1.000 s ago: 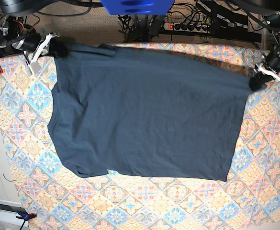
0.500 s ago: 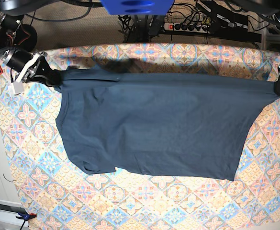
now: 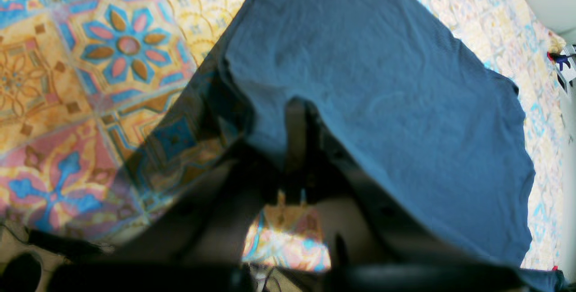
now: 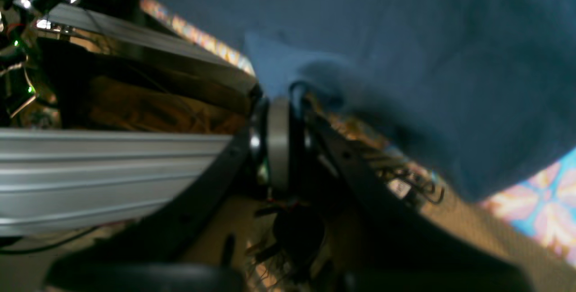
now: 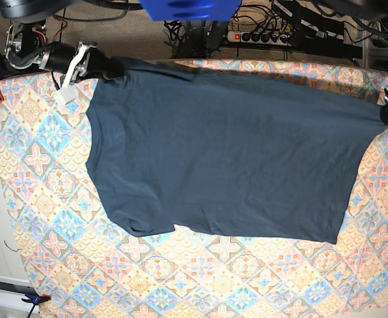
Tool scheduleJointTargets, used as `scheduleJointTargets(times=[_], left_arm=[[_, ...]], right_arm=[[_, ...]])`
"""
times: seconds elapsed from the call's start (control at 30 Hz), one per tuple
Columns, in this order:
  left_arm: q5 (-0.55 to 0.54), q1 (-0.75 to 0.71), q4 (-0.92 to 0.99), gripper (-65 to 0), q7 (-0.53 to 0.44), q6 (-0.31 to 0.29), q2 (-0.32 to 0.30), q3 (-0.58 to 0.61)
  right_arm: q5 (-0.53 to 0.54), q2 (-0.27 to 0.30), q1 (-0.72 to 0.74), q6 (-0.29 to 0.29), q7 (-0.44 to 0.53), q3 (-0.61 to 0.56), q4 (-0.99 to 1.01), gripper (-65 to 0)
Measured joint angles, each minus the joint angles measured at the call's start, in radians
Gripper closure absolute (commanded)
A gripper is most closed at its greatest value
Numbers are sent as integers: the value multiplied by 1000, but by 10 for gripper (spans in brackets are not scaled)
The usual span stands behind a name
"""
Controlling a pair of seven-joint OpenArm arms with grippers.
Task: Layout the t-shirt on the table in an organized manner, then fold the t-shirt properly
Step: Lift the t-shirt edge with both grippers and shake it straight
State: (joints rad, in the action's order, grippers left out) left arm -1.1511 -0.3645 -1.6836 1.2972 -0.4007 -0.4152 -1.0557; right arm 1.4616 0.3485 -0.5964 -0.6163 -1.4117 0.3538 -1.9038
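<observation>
Base view: t-shirt (image 5: 227, 159) spread flat across desk (image 5: 180, 278), far edge stretched taut between both arms.
Base view, right pincer (image 5: 111, 68): at far left corner, clenched on t-shirt corner.
Base view, left pincer (image 5: 387, 112): at right edge, clenched on opposite corner.
Left wrist view: left pincer (image 3: 297, 112) clamped on fabric edge; t-shirt (image 3: 382, 94) fanning away over patterned desk (image 3: 90, 80).
Right wrist view: blurred; right pincer (image 4: 292, 98) pinched shut on t-shirt (image 4: 405, 58) corner.
</observation>
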Motion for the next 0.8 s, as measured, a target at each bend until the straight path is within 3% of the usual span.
scheduleJointTargets(times=[0.1,0.3,0.37,0.47,0.8], left_arm=[[44,50,0,0,1,0,10,6],[180,160,18,0,-3,0,88,54],[214,193,49,0,-6,2,102,77],[253,255,122,0,-5,2,117,97],[373,440,266,0,-38,3,142,91]], right_arm=[[-16,0,36,0,-13,8,2,-7],[2,0,209,0,8,8,6,-7],[-2,0,225,0,7,9,20,-7],[-101,-2,243,-1,-6,8,58,-7],[-144,-8,302,0,17,6,210,-7]])
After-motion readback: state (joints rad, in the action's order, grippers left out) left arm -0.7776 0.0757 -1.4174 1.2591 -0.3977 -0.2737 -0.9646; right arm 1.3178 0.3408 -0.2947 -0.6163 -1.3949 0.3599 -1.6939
